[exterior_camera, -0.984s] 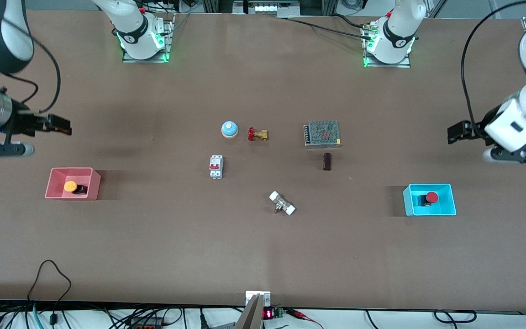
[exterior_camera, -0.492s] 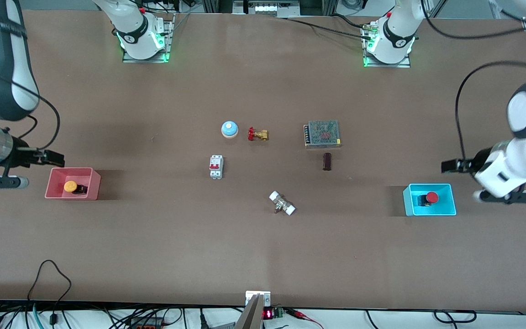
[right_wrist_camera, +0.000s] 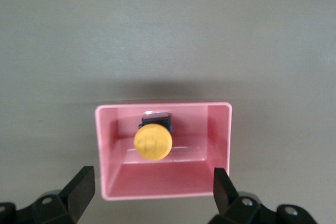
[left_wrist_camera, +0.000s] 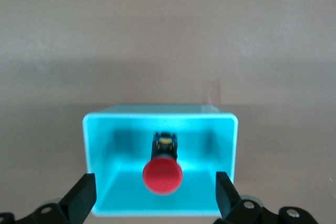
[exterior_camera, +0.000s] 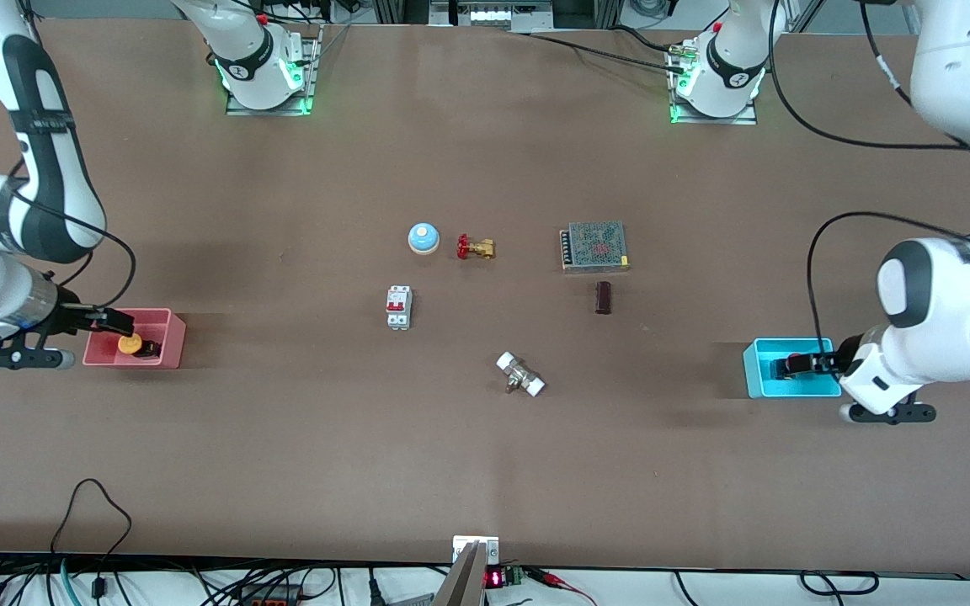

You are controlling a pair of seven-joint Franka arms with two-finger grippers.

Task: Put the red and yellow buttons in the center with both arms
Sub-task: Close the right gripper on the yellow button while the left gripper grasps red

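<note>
Both grabs look set up but neither has landed yet. The left gripper (left_wrist_camera: pixel 154 195) hangs wide open and empty over the blue bin (exterior_camera: pixel 754 379) at the right edge of the front view, red button (left_wrist_camera: pixel 163 176) lying on its side inside. The right gripper (right_wrist_camera: pixel 153 188) is just as wide and empty over the pink bin (exterior_camera: pixel 173 337) at the left edge, yellow button (right_wrist_camera: pixel 153 142) inside.

Risk, I'd guess: fingers clipping the 2 bins' walls, or pinching the round caps and slipping off.

The wrist views show both buttons tipped over — from the front, the left arm hides most of the red cap.
</note>
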